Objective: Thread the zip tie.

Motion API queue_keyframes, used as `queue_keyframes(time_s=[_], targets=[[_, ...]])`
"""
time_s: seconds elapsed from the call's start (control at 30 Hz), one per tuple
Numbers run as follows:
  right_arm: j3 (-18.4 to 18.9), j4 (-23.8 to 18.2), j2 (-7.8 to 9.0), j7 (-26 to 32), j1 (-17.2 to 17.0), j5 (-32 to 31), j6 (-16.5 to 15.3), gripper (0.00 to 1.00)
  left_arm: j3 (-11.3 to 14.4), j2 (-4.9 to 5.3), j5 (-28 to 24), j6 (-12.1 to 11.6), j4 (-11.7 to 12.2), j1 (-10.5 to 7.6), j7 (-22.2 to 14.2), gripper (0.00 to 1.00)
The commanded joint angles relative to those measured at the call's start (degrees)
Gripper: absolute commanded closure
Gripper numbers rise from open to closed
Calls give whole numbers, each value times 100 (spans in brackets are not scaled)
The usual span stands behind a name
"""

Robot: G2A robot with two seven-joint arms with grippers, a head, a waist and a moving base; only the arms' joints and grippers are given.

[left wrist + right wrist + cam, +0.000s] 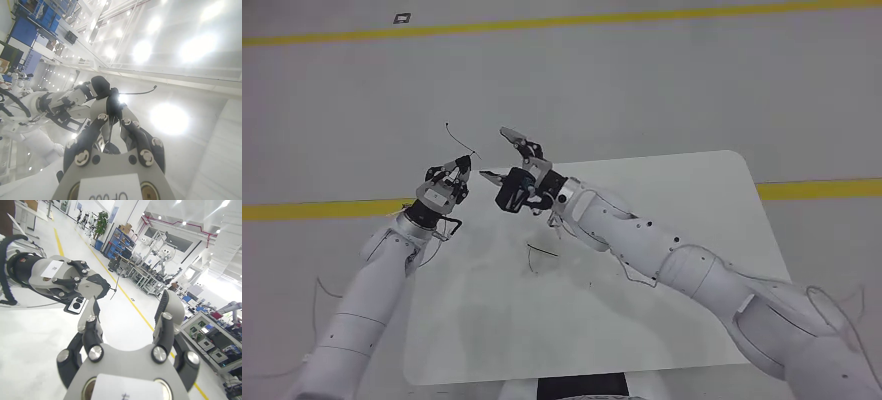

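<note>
My left gripper [463,166] is held above the table's far left corner, shut on a thin black zip tie [457,137] whose free end curves up and away. In the left wrist view the tie [140,92] sticks out sideways from my shut fingertips, with its small head at the far end, and its other part runs back between the fingers [113,98]. My right gripper [500,157] is open just to the right, its fingers spread on either side of nothing. The right wrist view has my open gripper [130,307] facing the left gripper [103,286] and the tie [115,286].
The white table [722,200] has rounded corners. Two or three spare black zip ties [535,255] lie on it near the middle, below the right gripper. Grey floor with yellow lines lies beyond the table's far edge.
</note>
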Motion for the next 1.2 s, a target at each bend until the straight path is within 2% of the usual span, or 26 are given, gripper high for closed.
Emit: queue_keyframes(time_s=[0.0, 0.07, 0.23, 0.4, 0.77, 1.17], targets=[[35, 90, -72, -62, -33, 115, -69, 71, 0, 0, 0, 0, 0, 0, 0, 100], [70, 200, -152, -125, -54, 222, -173, 75, 0, 0, 0, 0, 0, 0, 0, 100], [122, 450, -315, -222, -77, 306, -379, 75, 0, 0, 0, 0, 0, 0, 0, 100], [160, 660, -470, -281, -87, 278, -539, 71, 0, 0, 0, 0, 0, 0, 0, 100], [328, 1019, -717, -324, -120, 85, -587, 78, 0, 0, 0, 0, 0, 0, 0, 100], [583, 1178, -870, -476, -217, -140, -625, 82, 0, 0, 0, 0, 0, 0, 0, 100]])
